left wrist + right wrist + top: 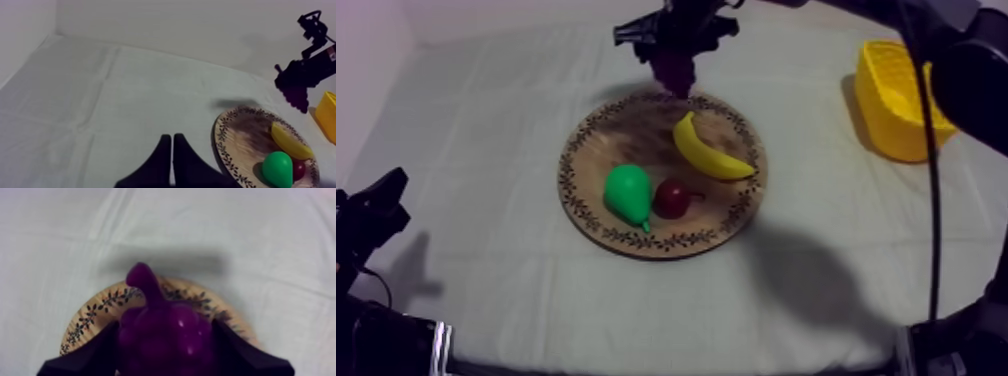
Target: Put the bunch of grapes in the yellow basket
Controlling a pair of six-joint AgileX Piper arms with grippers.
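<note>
My right gripper (pixel 676 62) hangs above the far rim of the round wooden board (pixel 598 150), shut on the purple bunch of grapes (pixel 677 73). Up close, the grapes (pixel 162 333) sit between both black fingers (pixel 95 353) over the board's patterned rim (pixel 90 315). The left wrist view shows the grapes (pixel 296 95) lifted off the board (pixel 240 140). A banana (pixel 708 150), a green pear (pixel 628 192) and a small red fruit (pixel 672 197) lie on the board. The yellow basket (pixel 896 95) stands at the far right. My left gripper (pixel 172 162) is shut on nothing, low at the table's left.
Grey-white cloth covers the table, with open room left of the board and between the board and the basket. My right arm's shadow falls on the cloth in front of the board at the right.
</note>
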